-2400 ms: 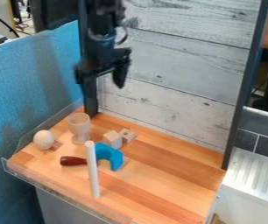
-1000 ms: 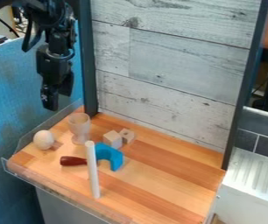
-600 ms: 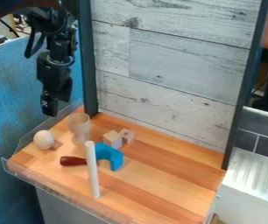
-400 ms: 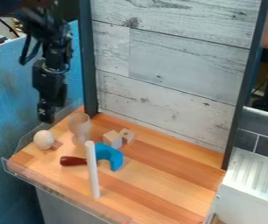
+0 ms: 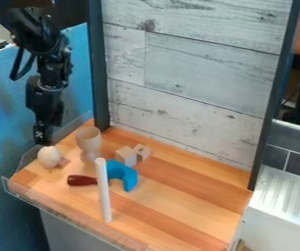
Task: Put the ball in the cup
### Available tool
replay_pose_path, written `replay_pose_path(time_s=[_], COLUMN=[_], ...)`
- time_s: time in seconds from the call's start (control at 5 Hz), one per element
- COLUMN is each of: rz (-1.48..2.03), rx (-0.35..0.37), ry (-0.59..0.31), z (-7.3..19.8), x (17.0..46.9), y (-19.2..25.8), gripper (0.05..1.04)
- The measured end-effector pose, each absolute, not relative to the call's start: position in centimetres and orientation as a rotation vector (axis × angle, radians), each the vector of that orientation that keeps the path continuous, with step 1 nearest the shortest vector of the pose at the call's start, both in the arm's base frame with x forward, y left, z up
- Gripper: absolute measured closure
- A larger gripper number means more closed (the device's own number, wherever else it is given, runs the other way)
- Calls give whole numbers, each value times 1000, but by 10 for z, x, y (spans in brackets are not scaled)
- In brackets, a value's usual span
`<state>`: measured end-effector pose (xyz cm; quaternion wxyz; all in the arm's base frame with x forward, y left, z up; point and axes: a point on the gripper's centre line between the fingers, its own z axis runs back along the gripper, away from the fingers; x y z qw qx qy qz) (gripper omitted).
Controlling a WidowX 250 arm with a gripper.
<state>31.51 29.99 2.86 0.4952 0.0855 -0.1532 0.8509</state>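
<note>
Resting just below the fingers (image 5: 43, 135), pale ball (image 5: 48, 157), near wooden cup (image 5: 88, 140)

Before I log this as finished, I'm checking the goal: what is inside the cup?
Inside the cup, the upper inner wall is visible; its near side covers the bottom. The ball sits outside, on the tabletop.

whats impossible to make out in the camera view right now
Camera view:
- where the red handle meets the blue piece: behind the white stick
- the ball's underside: hidden by the ball itself
- the arm's base: cut off, top edge
- any gripper gap: too small
</note>
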Motion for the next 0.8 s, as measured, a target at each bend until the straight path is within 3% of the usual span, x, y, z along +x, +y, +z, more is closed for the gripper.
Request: replay_pose_path(time_s=[0.4, 0.8], rz=[2172, 2191], rx=[192, 176], ry=[-368, -436], z=[7, 13], x=[294, 307], y=[302, 303], gripper=[84, 84])
